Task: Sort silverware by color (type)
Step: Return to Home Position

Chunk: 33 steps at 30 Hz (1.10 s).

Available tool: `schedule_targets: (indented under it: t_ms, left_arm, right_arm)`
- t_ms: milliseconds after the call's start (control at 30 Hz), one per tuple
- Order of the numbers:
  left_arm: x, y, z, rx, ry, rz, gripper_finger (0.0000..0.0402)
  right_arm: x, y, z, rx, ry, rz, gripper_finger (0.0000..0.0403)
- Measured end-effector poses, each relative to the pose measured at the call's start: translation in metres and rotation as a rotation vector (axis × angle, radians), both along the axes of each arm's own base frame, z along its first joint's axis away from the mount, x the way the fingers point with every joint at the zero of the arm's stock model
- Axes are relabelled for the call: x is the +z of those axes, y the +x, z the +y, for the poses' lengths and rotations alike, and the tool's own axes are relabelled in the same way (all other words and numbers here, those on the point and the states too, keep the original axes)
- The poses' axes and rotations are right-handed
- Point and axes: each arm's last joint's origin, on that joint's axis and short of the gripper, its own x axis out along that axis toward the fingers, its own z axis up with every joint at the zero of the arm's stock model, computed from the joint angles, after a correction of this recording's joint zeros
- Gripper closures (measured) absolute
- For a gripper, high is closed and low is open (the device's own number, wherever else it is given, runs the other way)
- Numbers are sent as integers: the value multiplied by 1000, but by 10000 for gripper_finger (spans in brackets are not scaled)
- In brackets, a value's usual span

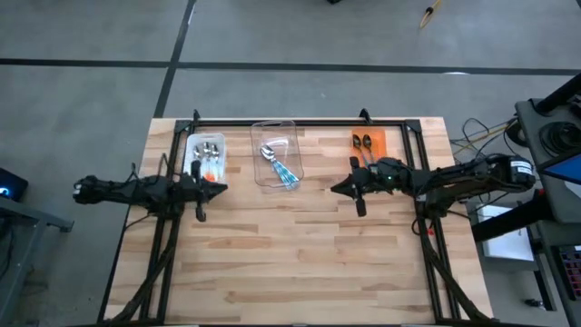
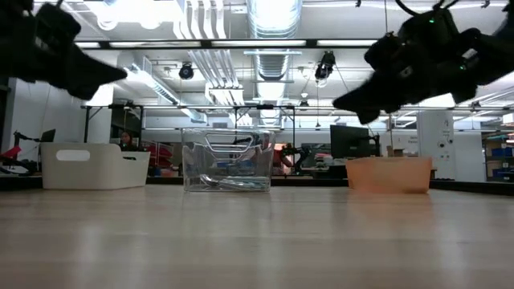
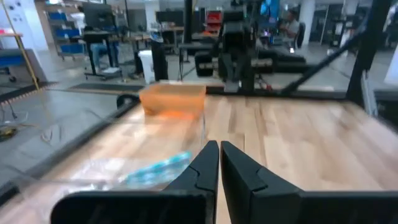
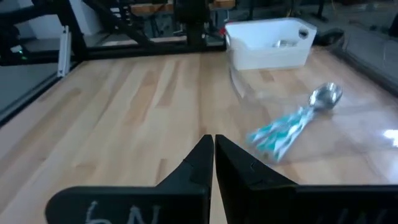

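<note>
So, counter (image 1: 300, 254): no spoon lies loose on it.
Bins: white bin (image 1: 192, 150), clear bin (image 1: 257, 145) and orange bin (image 1: 381, 136) stand in a row; a careless swing home can push one.
Silverware (image 1: 281, 168): all inside the bins.
Left gripper (image 1: 222, 189): just beside the white bin, fingers (image 3: 208, 165) pressed together, empty.
Right gripper (image 1: 334, 189): near the orange bin, fingers (image 4: 202, 155) pressed together, empty.

A pale wooden butcher-block table (image 1: 300, 254) carries three rectangular plastic bins in a row along its far edge. The white bin (image 1: 205, 137) stands far left, the clear bin (image 1: 275, 124) in the middle and the orange bin (image 1: 379, 141) far right, all well apart.
</note>
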Motion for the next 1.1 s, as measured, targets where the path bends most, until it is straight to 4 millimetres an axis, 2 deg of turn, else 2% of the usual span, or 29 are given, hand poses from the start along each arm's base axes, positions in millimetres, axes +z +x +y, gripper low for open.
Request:
schedule_targets:
  t_ms: [67,300,467,567,967,1100]
  left_arm:
    - [-8,3,-1,-7,0,7,402]
    - [-7,5,-2,-30,48,-7,402]
    - [-12,8,-2,-18,-34,-3,402]
    - [-13,8,-2,-17,-48,3,402]
    - [-14,9,-2,-16,-49,16,402]
    - [-14,9,-2,-17,-49,15,402]
  right_arm:
    - [-6,-9,2,-3,26,3,394]
    - [-14,-30,7,-9,42,-21,394]
    - [-19,-43,10,-16,19,-36,394]
    - [-20,-48,9,-96,39,-42,394]
    - [-25,-49,7,-148,26,-19,394]
    - [-12,-47,6,-160,-69,-77,394]
